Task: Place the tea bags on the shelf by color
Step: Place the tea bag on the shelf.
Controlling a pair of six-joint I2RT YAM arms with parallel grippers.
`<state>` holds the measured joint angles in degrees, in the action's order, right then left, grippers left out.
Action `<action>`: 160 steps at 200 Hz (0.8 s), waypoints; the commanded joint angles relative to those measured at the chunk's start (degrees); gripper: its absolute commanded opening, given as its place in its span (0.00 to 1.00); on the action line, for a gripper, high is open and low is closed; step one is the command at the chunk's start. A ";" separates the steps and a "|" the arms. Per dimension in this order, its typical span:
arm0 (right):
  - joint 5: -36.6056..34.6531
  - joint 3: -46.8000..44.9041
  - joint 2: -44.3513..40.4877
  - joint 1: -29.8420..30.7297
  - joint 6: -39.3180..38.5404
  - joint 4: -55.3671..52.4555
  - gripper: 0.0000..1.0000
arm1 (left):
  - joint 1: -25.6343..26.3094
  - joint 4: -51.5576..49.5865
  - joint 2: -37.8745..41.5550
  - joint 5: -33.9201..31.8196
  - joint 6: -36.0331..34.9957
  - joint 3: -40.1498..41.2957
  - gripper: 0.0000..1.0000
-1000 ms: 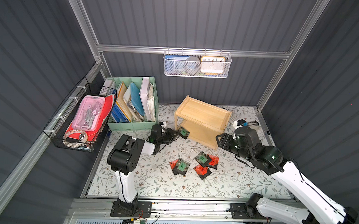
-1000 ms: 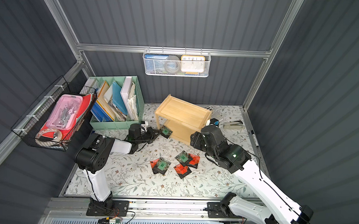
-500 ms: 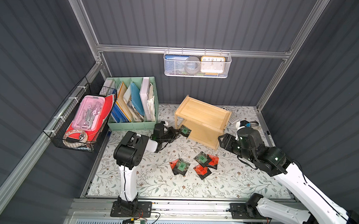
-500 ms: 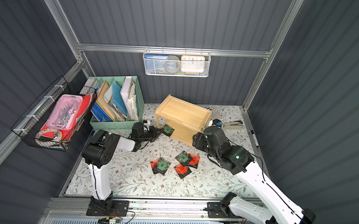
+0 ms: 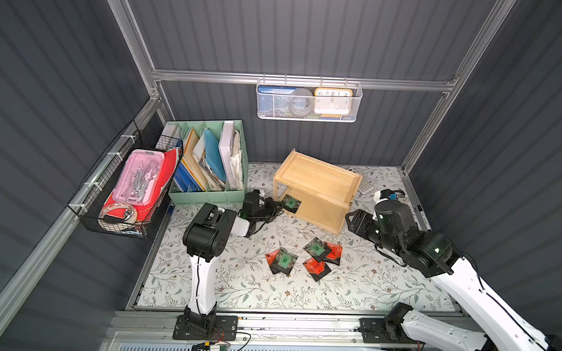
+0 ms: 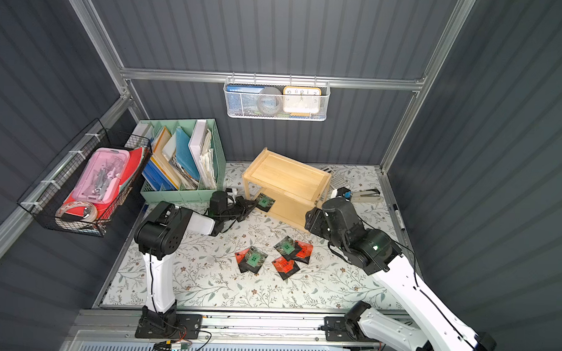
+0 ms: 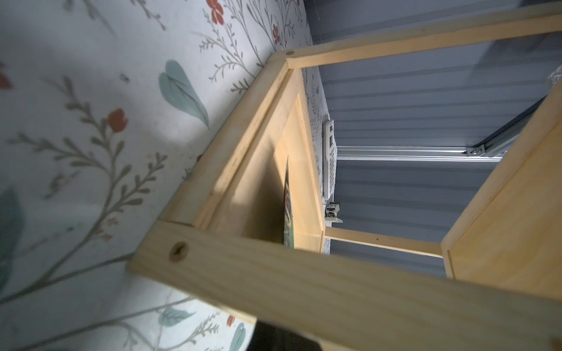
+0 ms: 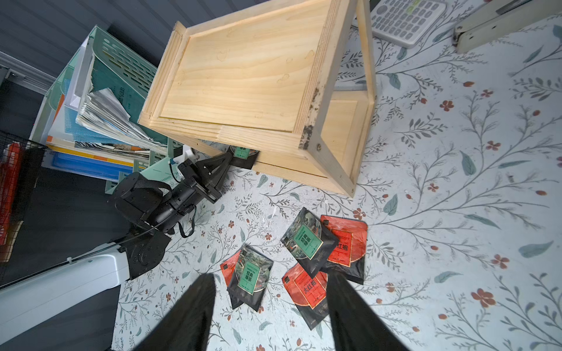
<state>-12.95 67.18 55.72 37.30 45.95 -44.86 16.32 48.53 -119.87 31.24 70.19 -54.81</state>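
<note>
Right wrist view: left gripper (image 8: 228, 155) clamps a green-label tea bag (image 8: 243, 153), partly inside the lower tier of the wooden shelf (image 8: 243, 76); right gripper (image 8: 270, 275), jaws apart and empty, hovers above five more tea bags (image 8: 307, 240) overlapping on the floral mat (image 8: 456, 182), near the shelf

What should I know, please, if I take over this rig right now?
Left gripper: shut on a green tea bag, poked into the shelf's lower tier, not yet released.
Right gripper: open, empty, hovering beside the shelf.
On the table: two green bags, three red bags, overlapping in a loose cluster.
Done: none shelved yet. Left: release this one, then sort the other five by color.
</note>
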 commanded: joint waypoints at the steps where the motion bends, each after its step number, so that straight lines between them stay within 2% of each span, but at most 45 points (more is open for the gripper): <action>1: -0.61 1.20 -0.62 -0.36 -0.60 -1.17 0.64 | 0.30 0.83 -1.15 -0.27 0.72 -1.44 0.00; 15: -0.64 1.24 -0.61 -0.48 -0.62 -1.09 0.63 | 0.29 0.61 -1.24 -0.34 0.93 -1.54 0.00; 29: -0.53 1.27 -0.61 -0.53 -0.55 -1.10 0.64 | 0.25 0.60 -1.37 -0.27 1.00 -1.86 0.05; 49: -0.47 1.20 -0.49 -0.57 -0.56 -1.10 0.64 | 0.29 0.47 -1.27 -0.19 1.17 -2.10 0.18; 69: -0.40 1.12 -0.53 -0.70 -0.43 -1.07 0.64 | 0.29 0.29 -1.06 -0.22 1.22 -2.23 0.26; 160: 0.05 0.85 -0.61 -0.88 -0.17 -0.94 0.64 | 0.25 -1.04 0.37 0.32 1.79 -2.65 0.43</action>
<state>-12.91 67.18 55.72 36.58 45.98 -45.06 16.32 48.27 -119.87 31.24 71.85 -56.23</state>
